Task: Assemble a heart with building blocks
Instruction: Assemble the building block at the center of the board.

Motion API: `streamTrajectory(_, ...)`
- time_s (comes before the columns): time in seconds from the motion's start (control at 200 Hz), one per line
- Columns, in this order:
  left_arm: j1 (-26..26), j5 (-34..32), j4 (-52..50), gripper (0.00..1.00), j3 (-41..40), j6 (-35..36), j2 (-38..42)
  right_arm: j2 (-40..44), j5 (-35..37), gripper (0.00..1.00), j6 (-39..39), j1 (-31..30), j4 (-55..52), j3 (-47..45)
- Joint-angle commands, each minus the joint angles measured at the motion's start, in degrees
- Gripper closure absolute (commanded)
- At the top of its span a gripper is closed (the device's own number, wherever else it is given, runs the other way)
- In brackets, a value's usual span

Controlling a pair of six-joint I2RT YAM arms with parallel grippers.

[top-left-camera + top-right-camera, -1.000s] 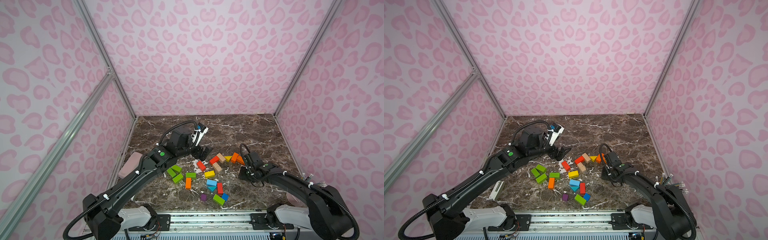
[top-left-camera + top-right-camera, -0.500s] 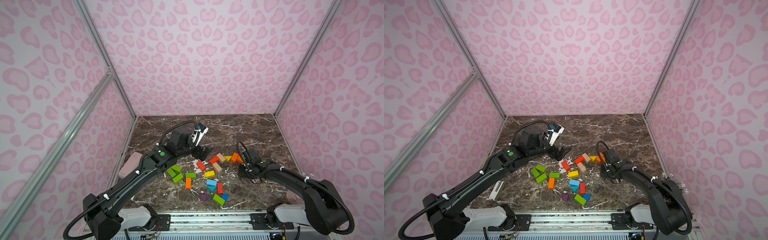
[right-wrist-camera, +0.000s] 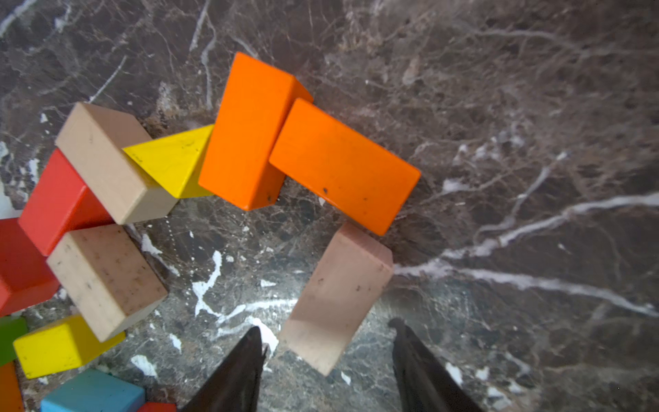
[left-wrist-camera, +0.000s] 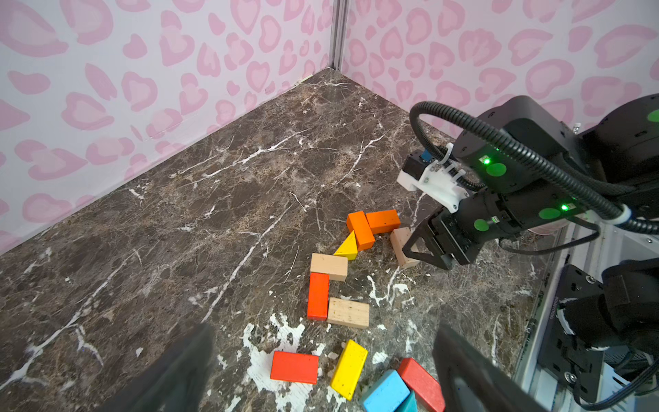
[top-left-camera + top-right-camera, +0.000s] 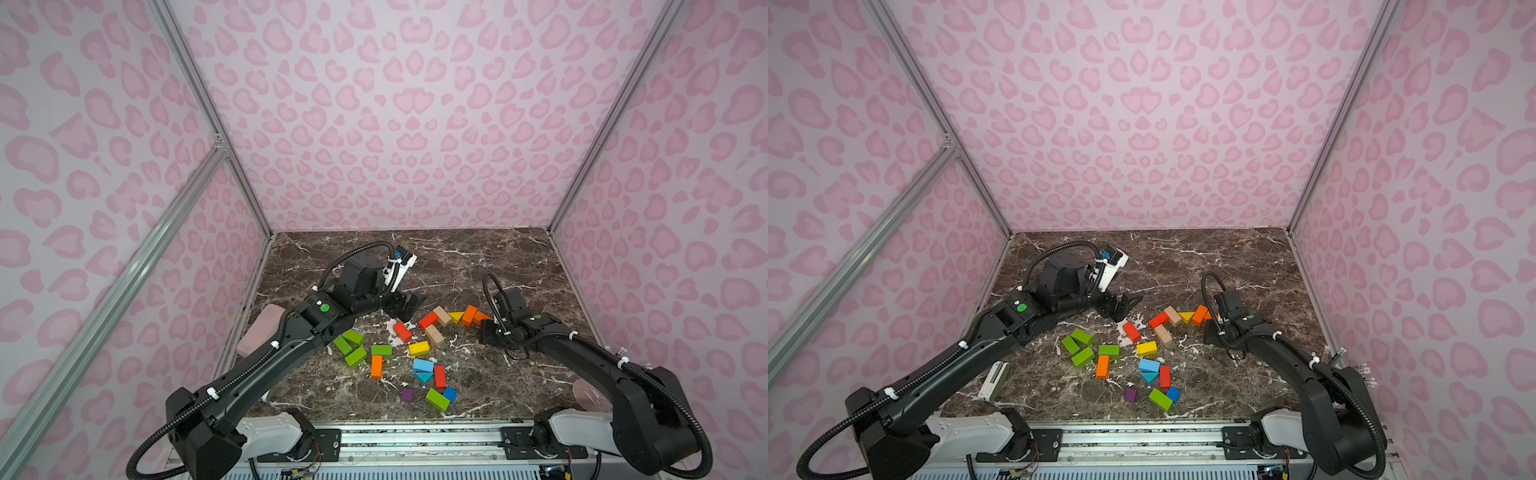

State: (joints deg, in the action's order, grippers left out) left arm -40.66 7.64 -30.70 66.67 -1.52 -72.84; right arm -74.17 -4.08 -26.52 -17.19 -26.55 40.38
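The right tool [image 3: 326,326] stands parted and grips nothing: a sliver of counter [image 5: 478,257] shows between each finger and the tan block [image 3: 335,296] it straddles. That block lies flat, its far end meeting the corner of an orange brick [image 3: 342,164]. I judge it to be the next link of the heart's outline, running down from the right lobe.

The chain [image 5: 441,314] sits right of centre in both top views. It runs from orange bricks through a yellow prism [image 3: 171,160] to tan and red pieces, set end to end so the curve reads unbroken.

The left tool [image 5: 409,305], spread wide and empty, hovers at mid-frame by the chain's left end, near a red brick [image 5: 402,331]. Below centre, spare blocks [image 5: 423,365] lie scattered where either arm could likely reach them.
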Motion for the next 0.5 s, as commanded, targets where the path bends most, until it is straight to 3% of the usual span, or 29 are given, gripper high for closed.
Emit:
streamTrajectory(0.0,0.1,-0.1,1.7,0.02,0.1,0.5,0.2,-0.6,-2.0,0.38,1.1,0.1,0.2,0.8)
streamTrajectory(0.255,0.1,0.0,1.7,0.02,0.1,0.5,0.1,-1.3,0.1,0.39,-0.1,0.1,-1.4,0.0)
streamTrajectory(0.495,0.1,0.0,1.7,0.01,0.1,0.5,0.1,-1.1,-2.7,0.41,0.2,-0.1,0.1,-1.4)
